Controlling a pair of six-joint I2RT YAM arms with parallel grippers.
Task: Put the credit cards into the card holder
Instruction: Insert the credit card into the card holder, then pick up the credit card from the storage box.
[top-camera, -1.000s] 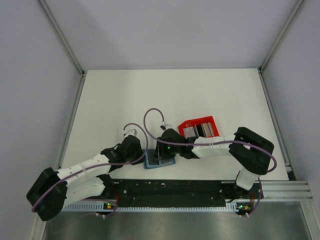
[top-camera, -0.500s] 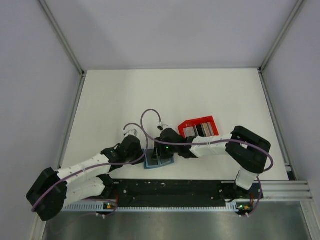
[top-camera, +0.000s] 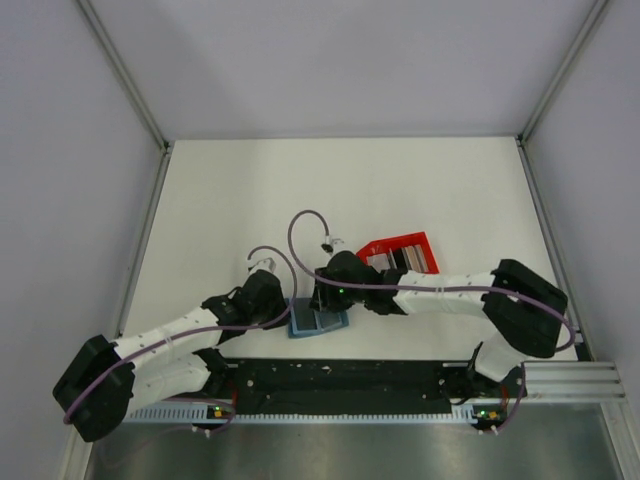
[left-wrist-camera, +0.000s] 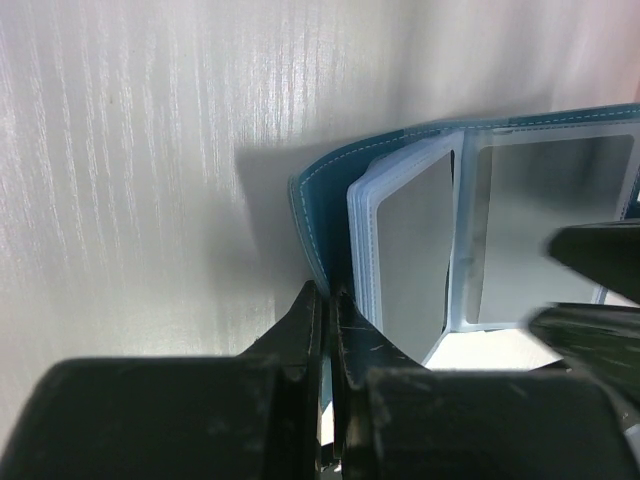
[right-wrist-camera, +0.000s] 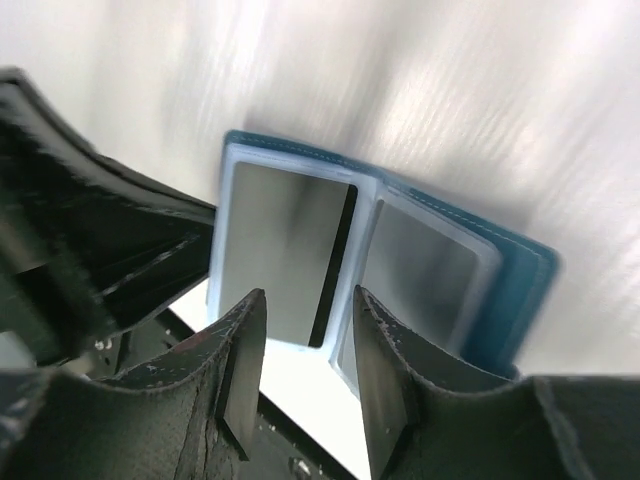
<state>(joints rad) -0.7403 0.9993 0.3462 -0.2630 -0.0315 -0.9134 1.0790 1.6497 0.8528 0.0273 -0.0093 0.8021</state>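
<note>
So, nearest the bases: left gripper was clenched on the teal cover edge of the card holder, which lay open on the table just ahead of the arm bases. Right gripper hovered right over it, jaws apart, nothing between them. Further back, the red tray had more credit cards in it

Risks, my read:
- the thin pinch on the cover could slip and let the flap fold over the sleeves
- both grippers sat very close, so a knock looked possible on any reach
- dragging the holder could ride a card out

Views:
- right wrist showed a striped card apparently seated in one of the sleeves; the top camera couldn't resolve that
- left wrist showed the pinch itself
- only the top camera showed the tray
</note>
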